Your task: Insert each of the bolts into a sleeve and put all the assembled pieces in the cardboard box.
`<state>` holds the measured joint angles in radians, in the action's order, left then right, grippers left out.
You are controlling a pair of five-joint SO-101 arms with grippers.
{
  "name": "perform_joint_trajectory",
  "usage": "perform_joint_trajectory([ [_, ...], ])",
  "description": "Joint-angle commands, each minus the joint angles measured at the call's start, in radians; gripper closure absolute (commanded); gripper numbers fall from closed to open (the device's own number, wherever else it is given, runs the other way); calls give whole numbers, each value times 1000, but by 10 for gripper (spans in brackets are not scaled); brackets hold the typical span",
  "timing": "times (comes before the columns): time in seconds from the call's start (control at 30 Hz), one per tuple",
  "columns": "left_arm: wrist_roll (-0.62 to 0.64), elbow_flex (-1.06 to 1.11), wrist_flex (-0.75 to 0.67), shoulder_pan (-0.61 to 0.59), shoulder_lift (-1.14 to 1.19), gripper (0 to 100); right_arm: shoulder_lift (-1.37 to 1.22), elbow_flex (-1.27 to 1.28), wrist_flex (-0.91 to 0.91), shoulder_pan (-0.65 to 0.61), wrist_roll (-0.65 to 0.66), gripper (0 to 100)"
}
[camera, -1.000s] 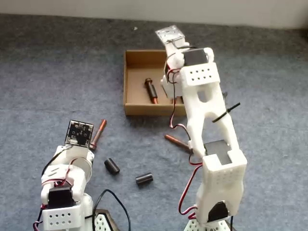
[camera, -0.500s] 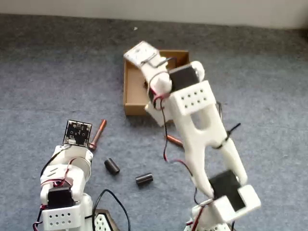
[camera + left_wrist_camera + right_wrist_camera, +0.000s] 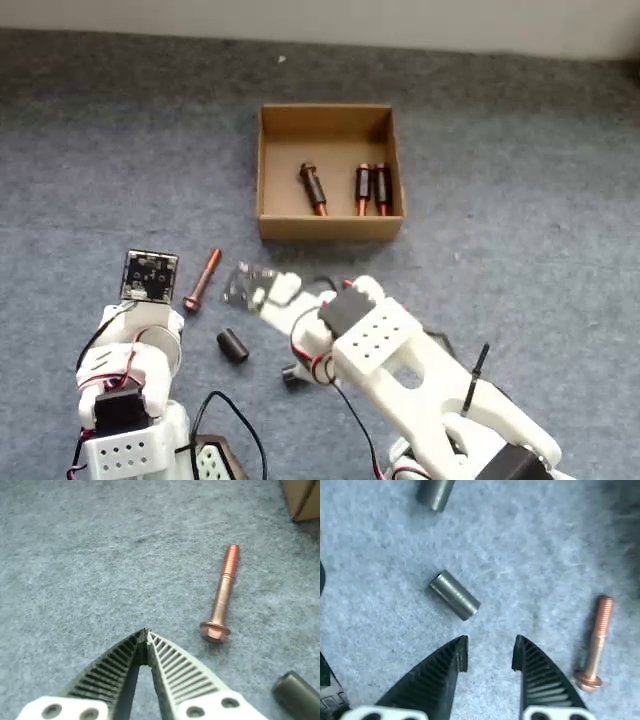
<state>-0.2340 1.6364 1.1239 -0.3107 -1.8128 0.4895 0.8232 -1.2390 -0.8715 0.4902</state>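
Note:
The cardboard box (image 3: 268,170) holds three bolts with sleeves on them (image 3: 313,188) (image 3: 371,188). A loose copper bolt (image 3: 203,278) (image 3: 220,595) lies on the carpet in front of the box's left corner. My left gripper (image 3: 146,632) is shut and empty, just short of that bolt's head. A black sleeve (image 3: 232,345) (image 3: 295,692) lies nearby. Another sleeve (image 3: 291,375) peeks out beside my right arm (image 3: 370,335). My right gripper (image 3: 490,650) is open over the carpet, with a sleeve (image 3: 454,594) just beyond its fingertips, a second sleeve (image 3: 435,492) farther off and a bolt (image 3: 595,642) to one side.
Grey carpet covers the whole table. The left arm (image 3: 130,370) stands at the front left, and the right arm stretches low across the front middle. A corner of the box (image 3: 302,500) shows in the left wrist view.
My right arm swung from above the box down and to the left onto the carpet near the loose parts, uncovering the box's contents. The left arm shifted slightly left.

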Motion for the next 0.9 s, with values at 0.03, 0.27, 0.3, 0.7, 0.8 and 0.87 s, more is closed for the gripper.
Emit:
perform_joint_trajectory([
  [0.03, -3, -73, -12, -113, -7, 947, 39, 104, 114, -79, 9, 857],
  [0.27, -3, -73, -12, -114, -5, 947, 39, 113, 131, -165, 25, 854],
  [0.3, -3, -73, -12, -114, -5, 946, 38, 104, 131, -170, 38, 854],
  [0.7, -5, -70, -12, -114, -5, 945, -257, -53, 194, -171, 80, 854],
  [0.8, -5, -70, -12, -114, -5, 944, -288, -59, 226, -170, 78, 854],
  [0.87, -5, -70, -12, -113, -5, 944, -295, -56, 262, -170, 75, 854],
])
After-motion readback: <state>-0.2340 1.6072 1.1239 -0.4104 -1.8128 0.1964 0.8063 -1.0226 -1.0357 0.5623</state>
